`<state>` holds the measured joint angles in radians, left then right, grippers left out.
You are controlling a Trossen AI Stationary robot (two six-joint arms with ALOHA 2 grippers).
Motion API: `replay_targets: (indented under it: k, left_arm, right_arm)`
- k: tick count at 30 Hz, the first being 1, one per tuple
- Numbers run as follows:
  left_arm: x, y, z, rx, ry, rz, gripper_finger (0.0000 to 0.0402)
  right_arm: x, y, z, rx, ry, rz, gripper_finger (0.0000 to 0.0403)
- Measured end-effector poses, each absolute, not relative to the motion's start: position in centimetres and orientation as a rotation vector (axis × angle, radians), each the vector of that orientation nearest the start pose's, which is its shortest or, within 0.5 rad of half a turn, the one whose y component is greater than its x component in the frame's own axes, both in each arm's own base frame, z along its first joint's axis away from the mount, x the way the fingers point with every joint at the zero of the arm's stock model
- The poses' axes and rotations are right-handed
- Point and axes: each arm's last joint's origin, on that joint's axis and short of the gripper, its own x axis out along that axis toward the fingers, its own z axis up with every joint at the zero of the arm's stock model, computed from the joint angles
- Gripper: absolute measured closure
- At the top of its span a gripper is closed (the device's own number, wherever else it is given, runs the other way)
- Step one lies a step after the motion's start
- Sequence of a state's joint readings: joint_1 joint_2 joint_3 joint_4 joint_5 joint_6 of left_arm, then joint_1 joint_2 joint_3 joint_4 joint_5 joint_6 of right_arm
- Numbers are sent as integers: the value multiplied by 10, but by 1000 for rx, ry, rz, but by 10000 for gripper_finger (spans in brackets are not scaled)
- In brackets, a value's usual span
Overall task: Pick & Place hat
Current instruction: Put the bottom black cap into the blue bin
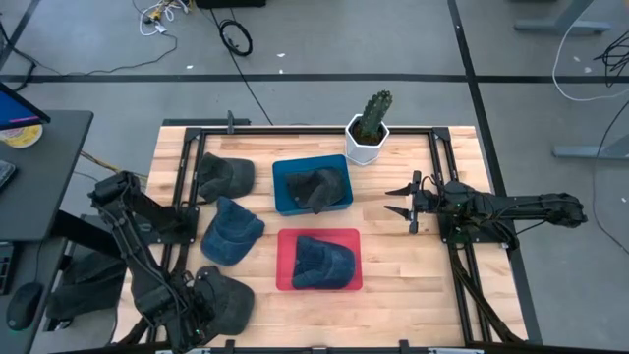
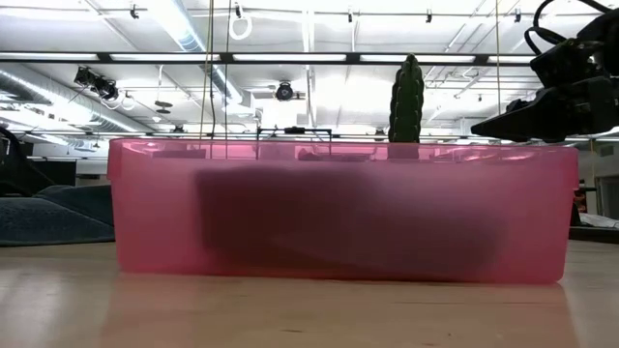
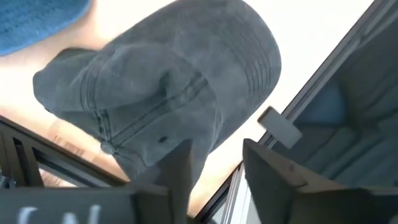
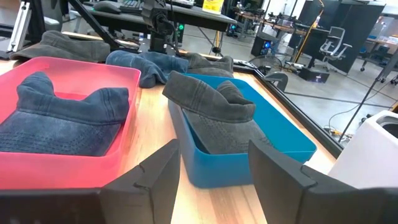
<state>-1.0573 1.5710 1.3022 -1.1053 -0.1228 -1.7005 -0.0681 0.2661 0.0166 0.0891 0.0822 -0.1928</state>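
The red bin [image 2: 338,208] fills the low view, a blue hat [image 1: 322,262] inside. At the high view's lower left, my left gripper [image 3: 214,165] hovers, fingers apart, over the grey hat [image 1: 224,300]. I should straddle the crown's seam, then pinch. My right gripper [image 1: 401,197] waits mid-right, fingers apart, holding nothing.

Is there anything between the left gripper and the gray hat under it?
Nothing visible. The left gripper is open right over the dark gray hat at the table's front left corner, with no other thing between them.
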Motion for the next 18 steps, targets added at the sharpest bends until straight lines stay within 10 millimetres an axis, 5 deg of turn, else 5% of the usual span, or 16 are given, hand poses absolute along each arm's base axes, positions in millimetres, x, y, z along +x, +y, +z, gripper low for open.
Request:
replay_targets:
  k: [8,18]
  left_arm:
    - [152,-259,245,-582,1314,466,188]
    - [153,-266,227,-533,1325,544,194]
  right_arm:
    - [112,-10,155,-193,175,-134,210]
    - [112,-10,155,-193,175,-134,210]
